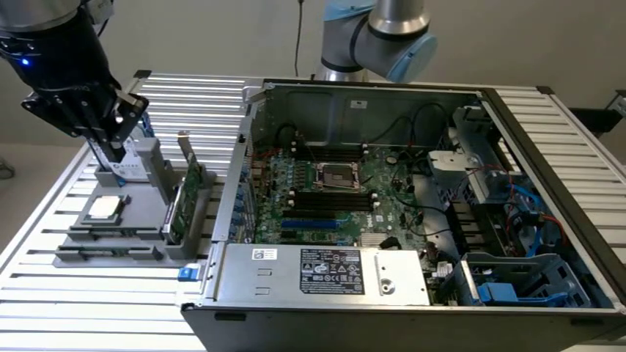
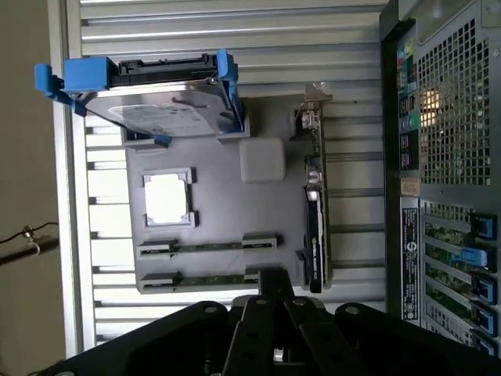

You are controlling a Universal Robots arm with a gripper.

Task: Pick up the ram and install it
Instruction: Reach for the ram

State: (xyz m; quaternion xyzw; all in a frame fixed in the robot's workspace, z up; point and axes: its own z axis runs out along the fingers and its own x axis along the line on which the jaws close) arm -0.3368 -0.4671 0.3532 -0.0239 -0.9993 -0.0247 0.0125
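Observation:
Two long thin green ram sticks (image 2: pixel 207 245) lie side by side in slots of the grey holder tray (image 2: pixel 262 125). On the exterior view's left they show as narrow strips (image 1: pixel 105 235) at the tray's front. My gripper (image 1: pixel 111 150) hangs high over the tray's front part, clear of the hard drive (image 1: pixel 125 172), nearer the ram. In the wrist view its dark fingers (image 2: pixel 274 283) converge together with nothing between them. The open computer case (image 1: pixel 411 95) stands to the tray's right, with black memory slots (image 1: pixel 333 196) on its motherboard.
On the tray stand a hard drive in a blue carrier (image 2: pixel 149 102), a silver processor chip (image 2: pixel 167 196) and a tall green expansion card (image 1: pixel 188 194) on edge. The case's power supply (image 1: pixel 328 270) and blue cables (image 1: pixel 523 209) lie inside it. The table is slatted metal (image 1: pixel 98 308).

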